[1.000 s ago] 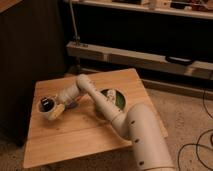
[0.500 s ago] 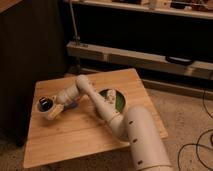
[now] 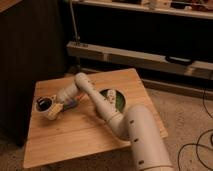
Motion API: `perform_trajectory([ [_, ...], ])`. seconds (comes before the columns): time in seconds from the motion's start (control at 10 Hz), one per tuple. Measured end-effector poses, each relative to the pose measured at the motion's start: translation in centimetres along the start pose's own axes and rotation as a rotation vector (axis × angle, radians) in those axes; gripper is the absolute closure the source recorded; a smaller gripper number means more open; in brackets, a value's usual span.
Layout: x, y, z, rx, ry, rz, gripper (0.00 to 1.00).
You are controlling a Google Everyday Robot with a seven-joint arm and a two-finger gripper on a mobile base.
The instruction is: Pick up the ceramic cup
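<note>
While the gripper (image 3: 51, 110) sits against the ceramic cup (image 3: 43, 103) near the wooden table (image 3: 75, 135)'s left edge, jaw opening unreadable, a shallow hold could slip, tipping it floorward.

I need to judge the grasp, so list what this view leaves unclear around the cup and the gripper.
- Camera view: how the gripper meets the ceramic cup at the table's left edge; whether they touch is too small and blurred to tell.
- The cup's near-right side, covered by the gripper.
- Part of the green bowl, hidden by the arm.
- The wooden table's near right corner, behind the arm's thick lower link.
</note>
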Motion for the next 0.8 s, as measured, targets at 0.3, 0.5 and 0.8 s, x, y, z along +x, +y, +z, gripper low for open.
perform_trajectory([
  [0.3, 1.9, -0.5, -2.2, -0.016, 0.035, -0.008, 1.00],
  [0.5, 3.8, -1.3, -3.2, -0.011, 0.049, -0.029, 1.00],
  [0.8, 7.0, -2.4, -4.1, 0.022, 0.061, -0.055, 1.00],
])
